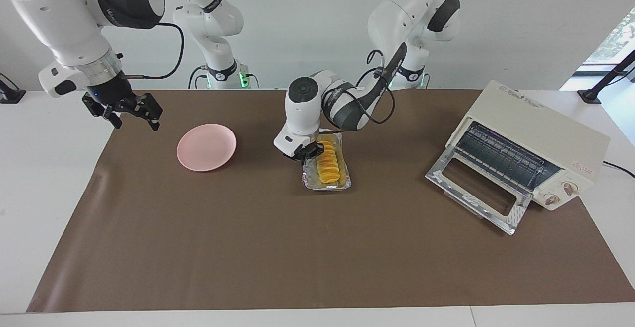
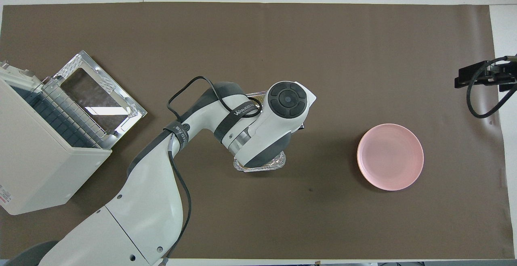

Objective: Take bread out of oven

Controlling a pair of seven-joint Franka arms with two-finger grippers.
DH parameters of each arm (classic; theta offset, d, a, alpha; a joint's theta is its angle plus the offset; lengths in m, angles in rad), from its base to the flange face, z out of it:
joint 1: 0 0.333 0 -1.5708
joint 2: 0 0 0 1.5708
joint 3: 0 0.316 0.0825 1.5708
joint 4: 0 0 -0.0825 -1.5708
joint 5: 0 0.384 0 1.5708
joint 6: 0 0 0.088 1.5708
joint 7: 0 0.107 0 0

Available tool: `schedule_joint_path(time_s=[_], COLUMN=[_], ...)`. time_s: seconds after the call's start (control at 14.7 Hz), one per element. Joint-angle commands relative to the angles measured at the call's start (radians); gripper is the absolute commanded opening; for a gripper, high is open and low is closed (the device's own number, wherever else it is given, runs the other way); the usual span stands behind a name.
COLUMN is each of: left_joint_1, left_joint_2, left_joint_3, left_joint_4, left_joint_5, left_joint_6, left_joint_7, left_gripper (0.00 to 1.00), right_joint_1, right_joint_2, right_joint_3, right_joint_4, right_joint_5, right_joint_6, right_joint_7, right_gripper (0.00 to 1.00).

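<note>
The bread (image 1: 328, 164), a ridged golden-yellow loaf, lies in a silver foil tray (image 1: 344, 184) out on the brown mat between the oven and the pink plate. My left gripper (image 1: 304, 153) is shut on the tray's rim midway along the long side nearer the plate. Whether the tray rests on the mat or hangs just above it, I cannot tell. In the overhead view the left arm hides the bread, and only the tray's edge (image 2: 278, 163) shows. The cream-white oven (image 1: 538, 133) stands at the left arm's end with its glass door (image 1: 477, 188) folded down. My right gripper (image 1: 130, 110) hangs open and empty.
The pink plate (image 1: 206, 147) lies empty on the mat toward the right arm's end, also seen from overhead (image 2: 390, 156). The right gripper (image 2: 482, 76) hovers over the mat's edge beside the plate. The oven (image 2: 40, 157) and its open door (image 2: 97, 92) take up the left arm's end.
</note>
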Motion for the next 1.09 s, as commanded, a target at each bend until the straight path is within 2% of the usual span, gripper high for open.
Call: schedule_joint_path(time_s=[0.0,0.07,0.2,0.34,0.48,0.68,1.02], left_joint_1=[-0.002,-0.002,0.011,0.027,0.056,0.171,0.362], left_joint_2=[-0.019,-0.019,-0.017,-0.012,-0.028,-0.144,-0.268], left_joint_3=[0.007,0.007,0.009,0.012,0.013,0.013,0.012], left_joint_4=[-0.025,-0.017,0.027,0.067,0.099,0.098,0.098], left_joint_5=[0.017,0.017,0.003,-0.015,-0.058,-0.126,-0.132], left_joint_6=[0.031,0.031,0.009,-0.066,-0.089,-0.176,-0.342], left_joint_7=[0.007,0.007,0.007,0.007,0.007,0.013,0.033], left_gripper=[0.84,1.0,1.0,1.0,1.0,1.0,1.0], right_joint_1=[-0.009,-0.011,-0.011,0.001,0.009,0.035,0.167], right_joint_2=[-0.033,-0.032,-0.032,-0.022,-0.015,0.025,0.145], right_joint_3=[0.004,0.004,0.004,0.012,0.044,0.088,0.095], right_joint_4=[-0.042,-0.042,-0.042,-0.029,-0.025,-0.008,-0.002], right_joint_5=[0.016,0.016,0.016,0.019,0.02,0.023,0.025], right_joint_6=[0.023,0.023,0.027,0.049,0.076,0.098,0.149], right_joint_7=[-0.015,-0.037,-0.055,-0.052,-0.049,-0.037,0.018], right_gripper=[1.0,1.0,1.0,1.0,1.0,1.0,1.0])
